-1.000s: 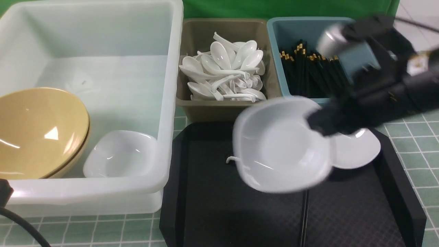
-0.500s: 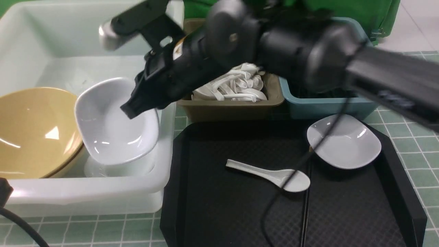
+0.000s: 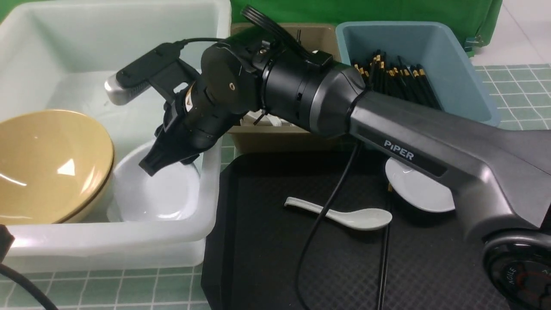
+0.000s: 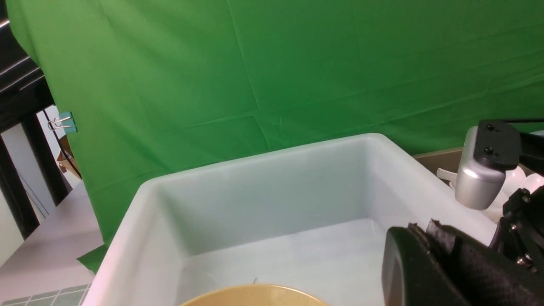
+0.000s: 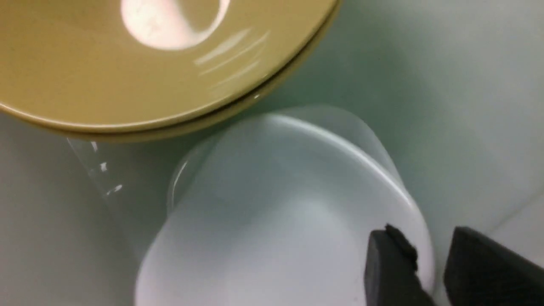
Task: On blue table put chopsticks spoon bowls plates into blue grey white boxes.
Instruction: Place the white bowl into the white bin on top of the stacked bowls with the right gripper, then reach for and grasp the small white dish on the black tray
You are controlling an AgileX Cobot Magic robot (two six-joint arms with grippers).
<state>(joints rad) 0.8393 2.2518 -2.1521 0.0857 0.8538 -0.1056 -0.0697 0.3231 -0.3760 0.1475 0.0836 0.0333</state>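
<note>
Two plates [image 3: 159, 193] sit stacked tight between bowls [image 3: 47, 168] and white box [image 3: 211, 181] wall; right gripper [image 3: 148, 165] jaws parted astride the rim; left gripper [image 4: 425, 255] closed, empty; spoon [image 3: 344, 215] lies crosswise, handle leftward.

Right arm [image 3: 323, 99] reaches into white box [image 3: 210, 189]

Its claw [image 3: 151, 165] hangs just over a white plate [image 3: 168, 196] beside the tan bowls [image 3: 51, 163]. On the black tray [image 3: 267, 258] lie a spoon [image 3: 344, 215] and another plate [image 3: 417, 191], half hidden by the arm
</note>
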